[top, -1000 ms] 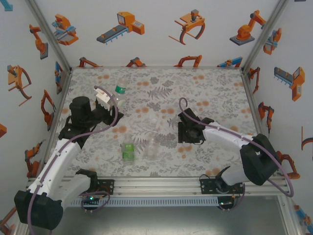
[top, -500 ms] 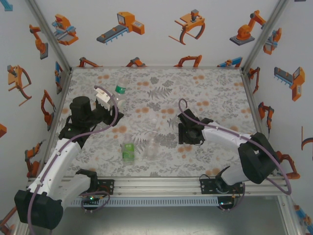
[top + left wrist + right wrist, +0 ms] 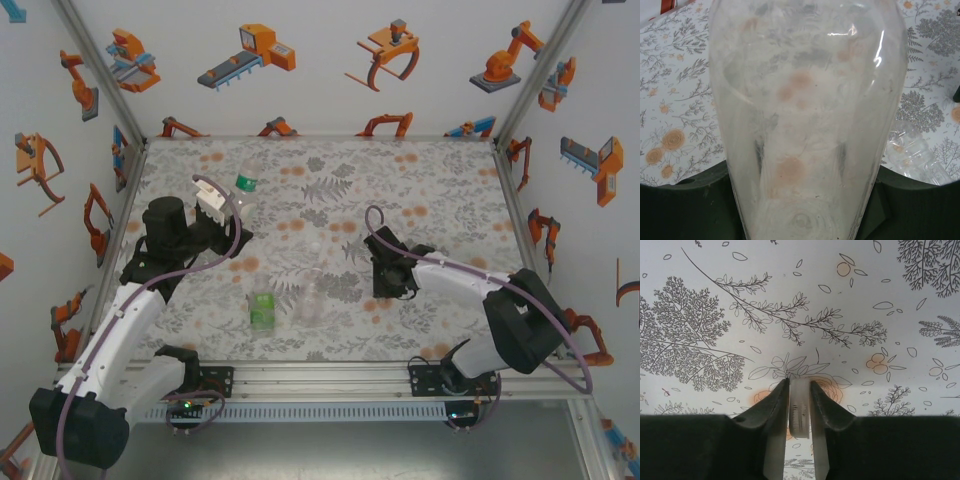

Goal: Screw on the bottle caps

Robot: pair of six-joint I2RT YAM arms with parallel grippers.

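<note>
Progress looks early: no bottle can be made out wearing a cap, though the necks are small in the overhead view and I cannot be sure. The left gripper (image 3: 212, 205) is pressed onto the tall clear bottle (image 3: 805, 100) and holds it off the mat (image 3: 440, 190) at the left, with its green neck band pointing away toward the back wall. The left wrist view shows the bottle's body clamped between the dark fingers. The right gripper (image 3: 799, 390) is down at the mat right of centre, its fingers closed on a small white ribbed cap (image 3: 800, 415), which stands on edge between the pads. So one cap seems to be in hand and one bottle presented, well apart from each other. What is left, as I judge it, is nearly everything: bringing this cap to the held neck, turning it down, and then doing the same for the short green bottle (image 3: 262, 310) and the clear bottle (image 3: 310, 300), which stand side by side near the front edge between the arms.
</note>
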